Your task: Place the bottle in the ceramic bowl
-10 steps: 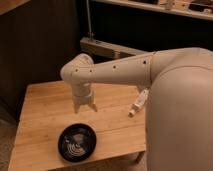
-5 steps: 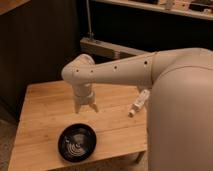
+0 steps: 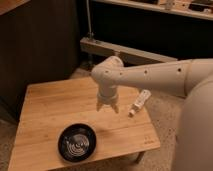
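The small white bottle (image 3: 139, 102) with a tan cap end lies on the wooden table (image 3: 50, 107) near its right edge, cap pointing toward the front. The glossy black ceramic bowl (image 3: 77, 142) with pale rings sits at the table's front, left of centre, with nothing in it. My gripper (image 3: 107, 108) points down over the table's middle, left of the bottle and behind and to the right of the bowl. Its fingers are spread and hold nothing.
My white arm (image 3: 150, 75) reaches in from the right over the table's right end. A grey metal beam (image 3: 125, 52) and dark shelving stand behind the table. Speckled floor shows on the right of the table.
My gripper has moved to the right, closer to the bottle. The bottle and the bowl have not moved.
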You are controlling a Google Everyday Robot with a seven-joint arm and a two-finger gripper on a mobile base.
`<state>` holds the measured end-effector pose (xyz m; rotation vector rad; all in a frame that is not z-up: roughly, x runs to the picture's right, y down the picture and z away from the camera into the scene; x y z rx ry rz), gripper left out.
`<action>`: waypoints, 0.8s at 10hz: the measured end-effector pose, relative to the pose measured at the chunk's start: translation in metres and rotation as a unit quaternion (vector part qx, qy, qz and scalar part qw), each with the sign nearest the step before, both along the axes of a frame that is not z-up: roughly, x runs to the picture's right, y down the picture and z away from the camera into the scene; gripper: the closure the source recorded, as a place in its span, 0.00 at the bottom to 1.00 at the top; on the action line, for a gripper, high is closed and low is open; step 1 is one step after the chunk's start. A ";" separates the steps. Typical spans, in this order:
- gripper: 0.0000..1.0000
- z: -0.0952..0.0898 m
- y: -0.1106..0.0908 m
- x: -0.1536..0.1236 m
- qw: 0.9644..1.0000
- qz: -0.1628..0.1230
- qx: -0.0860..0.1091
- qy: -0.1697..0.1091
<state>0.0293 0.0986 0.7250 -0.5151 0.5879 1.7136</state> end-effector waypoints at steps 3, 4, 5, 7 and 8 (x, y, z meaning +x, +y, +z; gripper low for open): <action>0.35 0.022 0.001 0.081 0.997 0.064 -0.003 0.035; 0.35 0.029 -0.002 0.108 0.995 0.087 0.000 0.044; 0.35 0.036 -0.008 0.141 0.991 0.120 0.006 0.052; 0.35 0.046 -0.022 0.187 0.983 0.168 0.017 0.073; 0.35 0.054 -0.033 0.202 0.979 0.183 0.019 0.083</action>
